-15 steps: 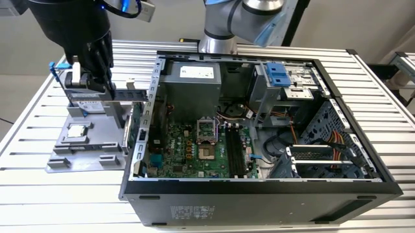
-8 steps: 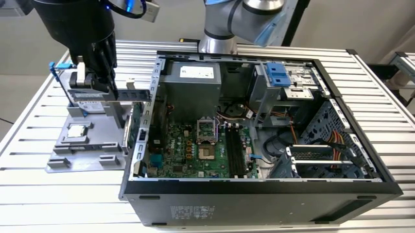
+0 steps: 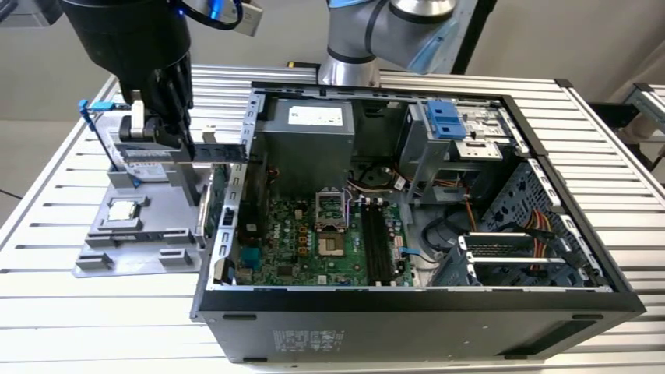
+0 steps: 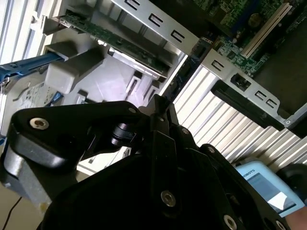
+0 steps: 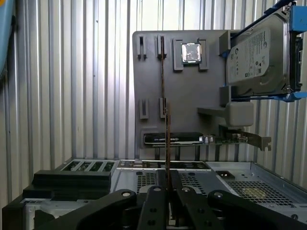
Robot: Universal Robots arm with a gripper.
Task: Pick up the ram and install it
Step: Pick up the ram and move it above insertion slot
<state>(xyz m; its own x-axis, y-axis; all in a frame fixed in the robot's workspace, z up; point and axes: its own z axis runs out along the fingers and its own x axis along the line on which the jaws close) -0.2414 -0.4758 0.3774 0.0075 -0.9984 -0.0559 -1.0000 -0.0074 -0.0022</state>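
Two jaws clamp the ram (image 5: 168, 143) edge-on above the gray parts tray (image 5: 192, 96), beside the open computer case (image 3: 416, 300) on the counter (image 3: 104, 327).

We find the table (image 3: 62, 312) to be ribbed bare metal with a bright satin sheen, and the holder tray (image 5: 192, 96) smooth, matt grey plastic. The hard drive (image 5: 254, 52) has a silvery metal shell with a paper-like label and a smooth blue plastic frame (image 5: 268, 97). The computer case (image 3: 416, 300) is dull grey sheet metal, perforated in places, with a matt black outer panel. The gripper (image 5: 169, 191) is matt black with bright metal screw heads, and the ram (image 5: 166, 139) shows a thin, dull board edge.
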